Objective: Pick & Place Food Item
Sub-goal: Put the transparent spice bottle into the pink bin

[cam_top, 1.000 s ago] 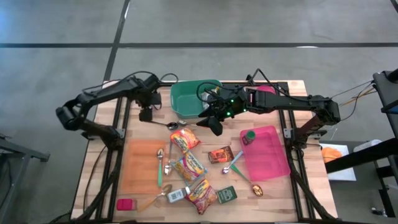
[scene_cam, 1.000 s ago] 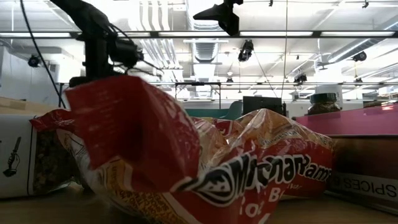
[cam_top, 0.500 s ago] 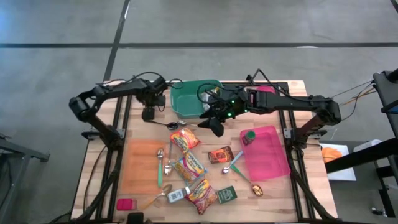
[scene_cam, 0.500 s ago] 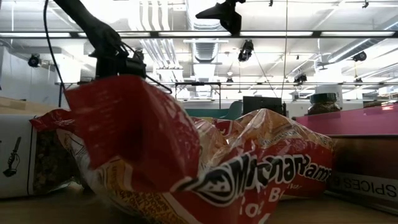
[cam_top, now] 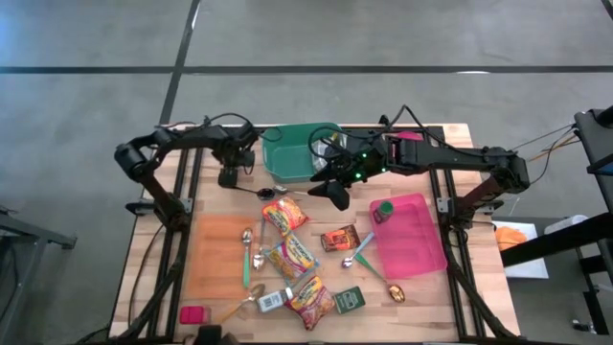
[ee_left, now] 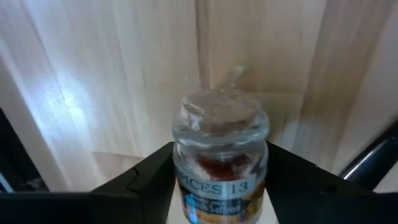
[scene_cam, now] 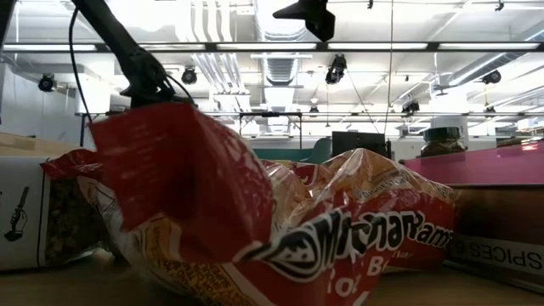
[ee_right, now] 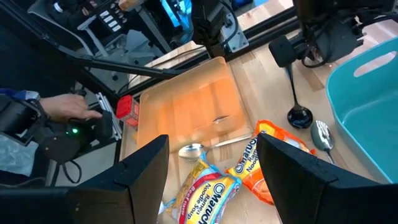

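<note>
High view, L arm: left gripper (cam_top: 228, 175) hangs over bare wood just beside the green bin (cam_top: 287, 165), near the table's far-left edge; what it closes on is too small to make out here.
High view, R arm: right gripper (cam_top: 335, 195) hovers w/ nothing in it over the table centre, near the bin's front corner, noodle packets (cam_top: 283, 215) just below it.
High view, targets: pink tray (cam_top: 418, 241) on the right holds a green-capped jar (cam_top: 383, 208); orange tray (cam_top: 216, 257) on the left holds a green-handled spoon.
Low view: crinkled red noodle packet (scene_cam: 255, 221) fills the frame, soft foil, no use for judging the grip.
L wrist view: fingers (ee_left: 149, 180) just start to close around a spice jar (ee_left: 219, 155) at its shoulders; glass, round, slick, clear lid, red-orange contents, paper label.
R wrist view: jaws spread wide, empty; spoon (ee_right: 193, 149) and packets lie below.
How-to, as I judge it: keep jar upright, grip firm since glass slips, carry level to chosen tray/bin, lower till base touches before release.
</note>
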`<action>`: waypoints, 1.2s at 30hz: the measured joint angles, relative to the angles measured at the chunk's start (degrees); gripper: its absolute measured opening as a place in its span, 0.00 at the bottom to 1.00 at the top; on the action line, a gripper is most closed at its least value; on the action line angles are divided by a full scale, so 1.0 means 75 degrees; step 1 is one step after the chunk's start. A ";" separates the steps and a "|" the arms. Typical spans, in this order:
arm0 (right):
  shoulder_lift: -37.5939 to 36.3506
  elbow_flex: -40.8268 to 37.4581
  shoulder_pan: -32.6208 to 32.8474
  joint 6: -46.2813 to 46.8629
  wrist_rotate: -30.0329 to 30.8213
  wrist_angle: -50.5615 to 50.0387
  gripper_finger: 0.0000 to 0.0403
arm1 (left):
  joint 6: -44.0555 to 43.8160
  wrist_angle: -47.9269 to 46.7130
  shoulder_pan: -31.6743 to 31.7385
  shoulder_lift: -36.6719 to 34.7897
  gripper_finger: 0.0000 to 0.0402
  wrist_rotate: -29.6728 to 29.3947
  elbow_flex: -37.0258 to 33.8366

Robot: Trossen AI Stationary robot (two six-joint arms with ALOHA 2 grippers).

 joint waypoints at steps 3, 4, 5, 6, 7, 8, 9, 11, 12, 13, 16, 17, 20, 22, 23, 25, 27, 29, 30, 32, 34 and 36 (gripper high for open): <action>-0.0008 0.0000 0.0000 0.0000 -0.0001 -0.0007 0.59 | -0.0217 0.0055 -0.0009 -0.0101 0.45 -0.0054 -0.0089; -0.0010 0.0000 0.0000 0.0001 -0.0001 -0.0006 0.59 | -0.0351 0.0073 -0.0008 -0.0149 0.44 -0.0054 -0.0114; -0.0012 0.0000 0.0000 0.0001 0.0000 -0.0007 0.59 | -0.0481 0.0069 -0.0006 -0.0186 0.44 -0.0054 -0.0129; -0.0012 0.0000 0.0000 0.0000 0.0002 -0.0004 0.59 | -0.0623 0.0064 -0.0006 -0.0234 0.44 -0.0056 -0.0133; -0.0013 0.0000 0.0000 0.0003 0.0001 -0.0004 0.59 | -0.0751 0.0019 -0.0006 -0.0295 0.44 -0.0054 -0.0143; -0.0015 0.0000 0.0000 0.0007 0.0002 -0.0004 0.59 | -0.0841 -0.0060 -0.0006 -0.0358 0.44 -0.0045 -0.0153; -0.0015 0.0000 0.0000 0.0035 0.0002 -0.0004 0.59 | -0.0940 -0.0094 -0.0004 -0.0445 0.44 -0.0026 -0.0158; -0.0013 0.0000 0.0014 0.0070 0.0005 -0.0004 0.59 | -0.1074 -0.0211 -0.0008 -0.0635 0.44 -0.0020 -0.0154; -0.0012 0.0000 0.0023 0.0090 0.0005 -0.0004 0.59 | -0.1176 -0.0384 -0.0009 -0.0731 0.44 -0.0012 -0.0149; -0.0015 0.0000 0.0036 0.0090 0.0007 -0.0001 0.59 | -0.1319 -0.0586 -0.0009 -0.0827 0.44 0.0044 -0.0140; -0.0015 0.0000 0.0094 0.0092 0.0007 0.0000 0.59 | -0.1893 -0.1102 -0.0009 -0.1248 0.44 0.0566 -0.0048; -0.0014 0.0000 0.0111 0.0079 0.0005 0.0002 0.59 | -0.2169 -0.1226 -0.0009 -0.1404 0.44 0.0888 -0.0008; -0.0013 0.0000 0.0131 -0.0055 0.0008 0.0011 0.59 | -0.3204 -0.1375 -0.0009 -0.1957 0.44 0.2223 0.0116; -0.0013 0.0000 0.0131 0.0039 0.0037 0.0020 0.59 | -0.4060 -0.1331 -0.0030 -0.2399 0.44 0.2995 0.0233; -0.0015 0.0000 0.0128 0.0146 0.0114 0.0028 0.59 | -0.4547 -0.1284 -0.0066 -0.2614 0.44 0.3269 0.0282; -0.0012 0.0000 0.0131 0.0469 0.0489 0.0043 0.59 | -0.5286 -0.1167 -0.0204 -0.3080 0.44 0.3698 0.0353; -0.0014 0.0000 0.0126 0.0785 0.0802 0.0057 0.59 | -0.5605 -0.1018 -0.0474 -0.3561 0.44 0.4067 0.0427; -0.0013 0.0000 0.0059 0.1080 0.0928 0.0118 0.59 | -0.5959 -0.0805 -0.0896 -0.3994 0.44 0.4254 0.0480; 0.0001 0.0000 0.0027 0.1235 0.0967 0.0191 0.59 | -0.6227 -0.0679 -0.1148 -0.4174 0.44 0.4285 0.0507; 0.0041 0.0000 -0.0046 0.1458 0.0975 0.0398 0.59 | -0.6660 -0.0261 -0.1725 -0.4470 0.44 0.4285 0.0574; 0.0075 0.0000 -0.0099 0.1655 0.0975 0.0519 0.59 | -0.7085 0.0251 -0.2349 -0.4633 0.44 0.4280 0.0652; 0.0104 0.0000 -0.0158 0.1860 0.0973 0.0669 0.59 | -0.7562 0.0782 -0.2976 -0.4636 0.44 0.4287 0.0754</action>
